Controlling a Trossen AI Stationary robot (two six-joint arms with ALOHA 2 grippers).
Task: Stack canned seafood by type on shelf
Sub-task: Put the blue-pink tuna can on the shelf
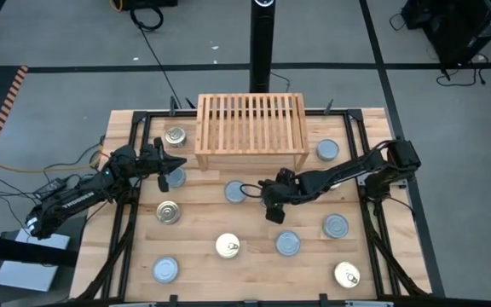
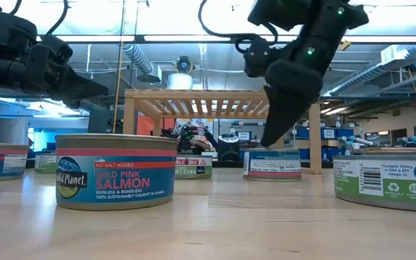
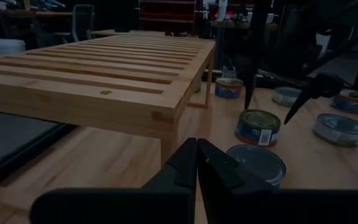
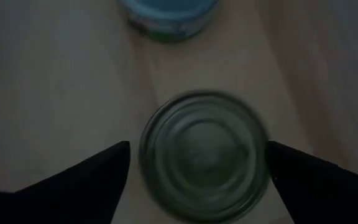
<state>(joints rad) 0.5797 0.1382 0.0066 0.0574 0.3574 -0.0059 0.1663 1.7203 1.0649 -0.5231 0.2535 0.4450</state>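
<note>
Several short round tins lie scattered on the wooden tabletop, some with blue-silver lids and some with gold lids. The slatted light-wood shelf [image 1: 250, 128] stands on its legs at the far middle, with nothing on it. My right gripper [image 1: 261, 196] hangs open, slanting down over a gold-lidded tin [image 1: 233, 192] in front of the shelf. In the right wrist view its two fingers stand on either side of that tin [image 4: 205, 155], just above it and not touching. My left gripper [image 1: 177, 164] waits shut at the left, level, beside a blue-lidded tin [image 1: 175, 178].
A gold-lidded tin [image 1: 176, 136] sits left of the shelf and a blue-lidded one [image 1: 327, 151] to its right. More tins stand toward the near edge [image 1: 228, 246], [image 1: 288, 244], [image 1: 336, 226]. A salmon tin [image 2: 116, 171] stands close to the low camera.
</note>
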